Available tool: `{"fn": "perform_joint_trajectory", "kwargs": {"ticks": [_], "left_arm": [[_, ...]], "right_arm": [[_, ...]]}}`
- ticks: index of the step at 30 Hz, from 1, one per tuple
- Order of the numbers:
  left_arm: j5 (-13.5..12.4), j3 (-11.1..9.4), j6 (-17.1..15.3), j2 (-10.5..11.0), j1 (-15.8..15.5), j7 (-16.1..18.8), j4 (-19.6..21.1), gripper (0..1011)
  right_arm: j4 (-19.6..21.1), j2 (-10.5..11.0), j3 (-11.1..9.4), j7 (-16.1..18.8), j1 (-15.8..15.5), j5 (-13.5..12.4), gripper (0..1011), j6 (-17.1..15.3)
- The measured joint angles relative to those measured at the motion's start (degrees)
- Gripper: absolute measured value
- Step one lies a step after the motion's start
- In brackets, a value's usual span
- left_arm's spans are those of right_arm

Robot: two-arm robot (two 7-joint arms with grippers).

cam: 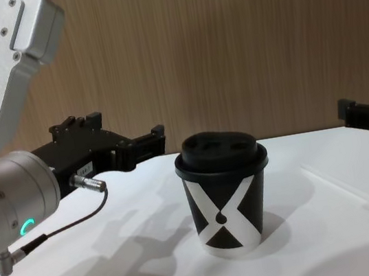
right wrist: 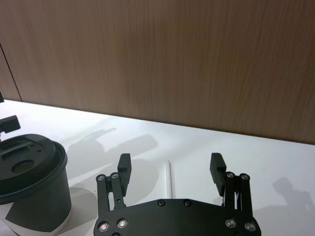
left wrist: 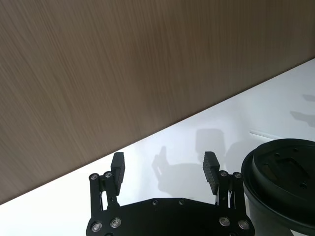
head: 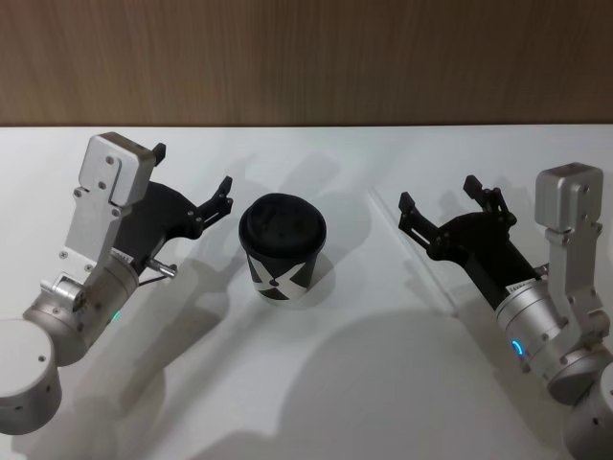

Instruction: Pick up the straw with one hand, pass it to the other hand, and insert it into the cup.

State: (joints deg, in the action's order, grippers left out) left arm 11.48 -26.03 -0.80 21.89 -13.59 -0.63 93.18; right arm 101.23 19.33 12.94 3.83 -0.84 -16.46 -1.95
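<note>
- Right gripper (right wrist: 170, 163), closest to the lens in its own wrist view, hangs above the desk (head: 316, 402) with both fingers spread wide and nothing between them.
- Ahead of that gap the straw (right wrist: 169, 181) lies flat on the desk. Its long axis runs along the line the gripper points, toward the desk's back edge under the wooden wall (right wrist: 197, 59), so the fingers straddle it and would close across it, not along it.
- This arm is clearly the nearer one. The left gripper (head: 192, 171) is also open and empty, and it sits on the far side of the cup (head: 283, 244), its inner fingertip just beside the lid.
- The cup stands upright near the middle of the desk, between the left gripper and the straw, apart from the straw. It is black with a white X, and its domed black lid is on.
- The straw is thin, straight and white, and faint against the white surface. Its near end is hidden behind the gripper body.
- Likely next move: a straight descent of the right gripper. A tube this slim and low could slip or roll out of the pinch.
</note>
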Motion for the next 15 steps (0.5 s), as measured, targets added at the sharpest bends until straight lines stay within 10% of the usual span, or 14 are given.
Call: {"fn": "perform_joint_trajectory", "kwargs": {"ticks": [15], "left_arm": [[0.00, 0.00, 0.00, 0.00, 0.00, 0.00, 0.00, 1002]], "right_arm": [[0.00, 0.00, 0.00, 0.00, 0.00, 0.00, 1001, 0.00]]}}
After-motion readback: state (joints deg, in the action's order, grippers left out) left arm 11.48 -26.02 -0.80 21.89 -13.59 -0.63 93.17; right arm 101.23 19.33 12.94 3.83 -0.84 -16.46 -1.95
